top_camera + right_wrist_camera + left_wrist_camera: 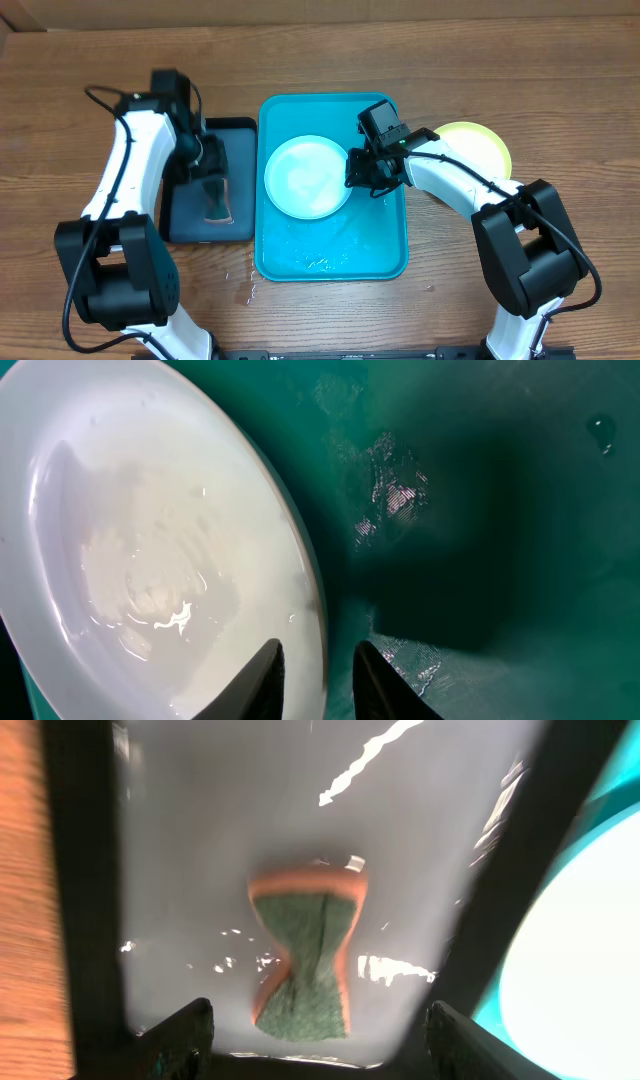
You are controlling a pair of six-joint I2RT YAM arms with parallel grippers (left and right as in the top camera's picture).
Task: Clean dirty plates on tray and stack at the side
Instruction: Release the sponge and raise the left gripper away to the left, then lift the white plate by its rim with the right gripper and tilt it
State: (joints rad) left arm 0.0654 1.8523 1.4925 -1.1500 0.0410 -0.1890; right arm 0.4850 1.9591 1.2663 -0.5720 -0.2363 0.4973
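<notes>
A white plate [308, 177] lies wet in the turquoise tray [385, 250]. It fills the left of the right wrist view [150, 540]. My right gripper [362, 170] is at the plate's right rim. Its fingers [318, 660] are open narrowly around that rim, one over the plate and one outside it above the tray floor [500, 510]. A pale yellow-green plate [482, 145] lies on the table right of the tray, partly hidden by the right arm. My left gripper [205, 160] is open and empty [315, 1020] above a sponge.
A green sponge with orange edges [305, 955] lies in the small dark tray [235, 135] left of the turquoise tray; it also shows in the overhead view [215, 195]. Water drops lie on the turquoise tray floor and on the table by its front left corner [245, 285].
</notes>
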